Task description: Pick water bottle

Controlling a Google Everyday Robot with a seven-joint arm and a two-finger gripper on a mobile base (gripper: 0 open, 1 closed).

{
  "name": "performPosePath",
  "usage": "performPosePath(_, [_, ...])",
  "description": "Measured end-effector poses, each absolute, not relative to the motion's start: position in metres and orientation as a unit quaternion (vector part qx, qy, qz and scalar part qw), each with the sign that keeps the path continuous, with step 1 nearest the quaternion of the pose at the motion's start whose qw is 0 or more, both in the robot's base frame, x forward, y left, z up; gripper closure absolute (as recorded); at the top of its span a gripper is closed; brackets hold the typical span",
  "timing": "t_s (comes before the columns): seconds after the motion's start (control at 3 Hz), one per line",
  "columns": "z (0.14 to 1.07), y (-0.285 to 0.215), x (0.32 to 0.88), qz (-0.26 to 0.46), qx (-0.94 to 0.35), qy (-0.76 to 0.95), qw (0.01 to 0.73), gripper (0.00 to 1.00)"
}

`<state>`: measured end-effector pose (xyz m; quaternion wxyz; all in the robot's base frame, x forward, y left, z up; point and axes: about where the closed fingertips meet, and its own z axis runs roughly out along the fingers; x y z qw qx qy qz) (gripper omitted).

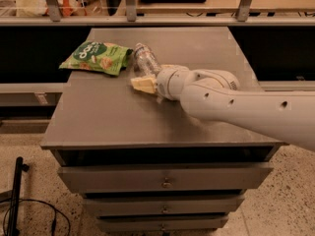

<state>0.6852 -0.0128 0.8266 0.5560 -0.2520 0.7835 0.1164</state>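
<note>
Water bottle (pixel 145 60) lies on its side toward the back of the worktop (pixel 98 117), just right of the green snack bag (pixel 96 58), w/ the hand's yellow finger (pixel 142 84) close at its near end.

Risks, imo: bottle is round & light, so a nudge could roll it off toward the bag.

Hand (pixel 160 80) sits at the tip of the white arm (pixel 236 107), low over the worktop at the bottle's near end. It's partly hidden behind the wrist, but it's part open, can't tell if it's closing. No sign it holds anything.
</note>
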Motion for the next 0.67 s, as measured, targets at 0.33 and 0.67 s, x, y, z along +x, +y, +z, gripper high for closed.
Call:
performPosePath(0.33, [0.8288, -0.0128, 0.6852, 0.116, -0.252, 0.783, 0.556, 0.85])
performPosePath(0.67, [0.8290, -0.0128, 0.6852, 0.116, -0.252, 0.783, 0.556, 1.00])
